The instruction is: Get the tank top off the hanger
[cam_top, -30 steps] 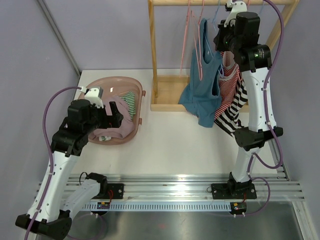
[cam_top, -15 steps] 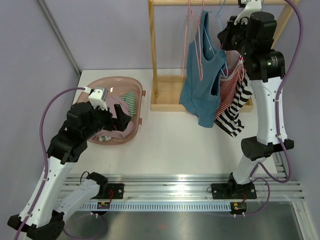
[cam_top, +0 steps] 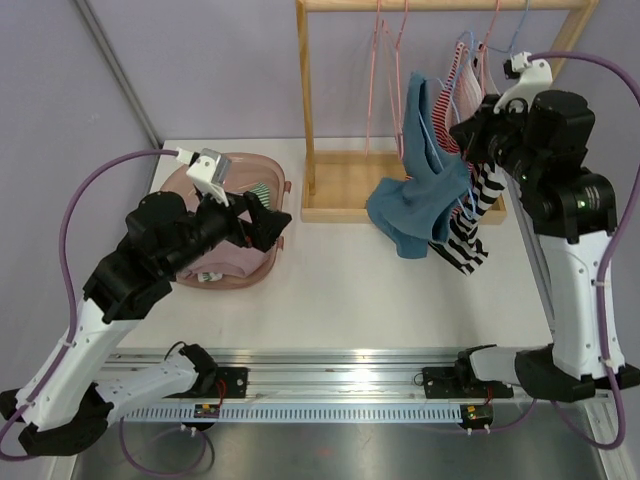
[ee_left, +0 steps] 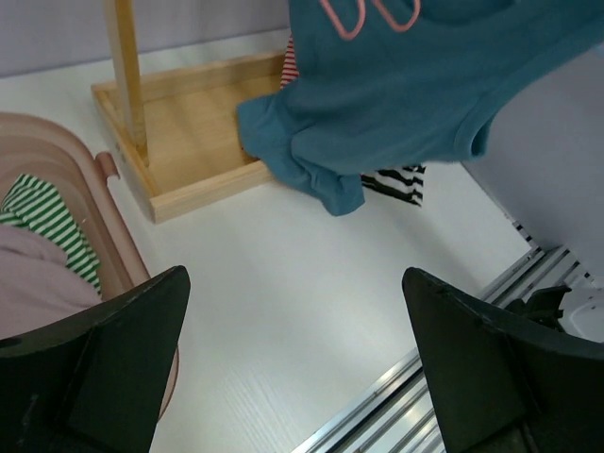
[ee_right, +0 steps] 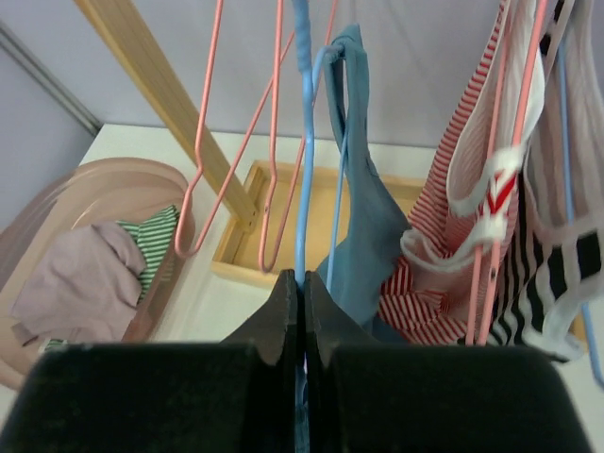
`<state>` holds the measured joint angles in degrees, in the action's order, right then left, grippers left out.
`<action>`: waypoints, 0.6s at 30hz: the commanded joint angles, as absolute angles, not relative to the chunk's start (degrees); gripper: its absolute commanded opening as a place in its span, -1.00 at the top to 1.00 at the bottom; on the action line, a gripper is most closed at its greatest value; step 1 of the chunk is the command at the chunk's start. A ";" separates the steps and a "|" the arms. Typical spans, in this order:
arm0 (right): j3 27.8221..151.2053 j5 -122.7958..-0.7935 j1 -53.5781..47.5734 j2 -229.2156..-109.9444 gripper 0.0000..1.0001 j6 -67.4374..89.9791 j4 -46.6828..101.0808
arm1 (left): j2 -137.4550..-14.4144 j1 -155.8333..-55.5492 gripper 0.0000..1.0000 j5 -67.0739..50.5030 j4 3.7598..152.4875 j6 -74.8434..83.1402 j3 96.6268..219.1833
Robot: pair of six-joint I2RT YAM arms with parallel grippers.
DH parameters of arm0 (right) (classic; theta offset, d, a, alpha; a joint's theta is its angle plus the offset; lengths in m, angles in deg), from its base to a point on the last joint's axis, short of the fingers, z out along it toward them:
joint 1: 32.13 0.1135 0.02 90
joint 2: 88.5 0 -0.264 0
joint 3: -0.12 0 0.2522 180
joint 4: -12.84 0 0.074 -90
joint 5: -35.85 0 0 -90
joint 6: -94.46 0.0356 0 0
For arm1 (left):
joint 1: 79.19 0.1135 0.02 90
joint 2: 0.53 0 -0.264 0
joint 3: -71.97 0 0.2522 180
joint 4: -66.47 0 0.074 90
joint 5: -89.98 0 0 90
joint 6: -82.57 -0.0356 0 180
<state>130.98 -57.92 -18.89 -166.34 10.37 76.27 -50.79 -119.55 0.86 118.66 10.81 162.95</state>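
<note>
From above, the tank top (cam_top: 425, 190) hangs on its hanger, off the rack (cam_top: 305, 100), at upper right, bunched and drawn toward my right gripper (cam_top: 468, 135), which sits against it. My left gripper (cam_top: 268, 213) hovers by the basket (cam_top: 283, 188) rim at centre left, fingers spread.

Left wrist view: both fingers sit wide apart at the bottom corners, holding nothing. The top fills the upper right.

Right wrist view: the fingers are pressed together on the blue hanger (ee_right: 302, 142) wire at bottom centre, and a strap appears looped over it just to the right.

I judge we're mid-removal. Next, that strap must slide off the hanger's end, probably with the left arm taking the cloth.
</note>
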 commanded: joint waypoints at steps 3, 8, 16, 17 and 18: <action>121.04 -63.11 -18.95 -150.94 1.00 14.47 75.47 | -56.42 -123.92 -0.98 3.93 110.29 9.62 170.53; 116.80 -67.33 -18.95 -141.08 1.00 15.53 80.82 | -61.78 -133.67 -0.98 9.27 104.76 4.37 175.29; 121.01 -75.06 -18.86 -133.59 1.00 17.11 90.40 | -73.89 -147.12 -0.98 15.44 98.78 -3.82 185.21; 122.24 -76.29 -18.86 -133.07 1.00 17.11 90.93 | -75.48 -147.65 -0.98 16.14 98.42 -5.05 186.01; 122.60 -76.65 -18.94 -132.71 1.00 17.11 91.37 | -76.72 -148.35 -0.98 16.50 98.42 -5.41 187.06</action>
<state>120.29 -71.41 -18.89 -132.73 16.05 90.20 -73.65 -146.48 12.71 103.91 -0.75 182.64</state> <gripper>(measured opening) 0.020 0.987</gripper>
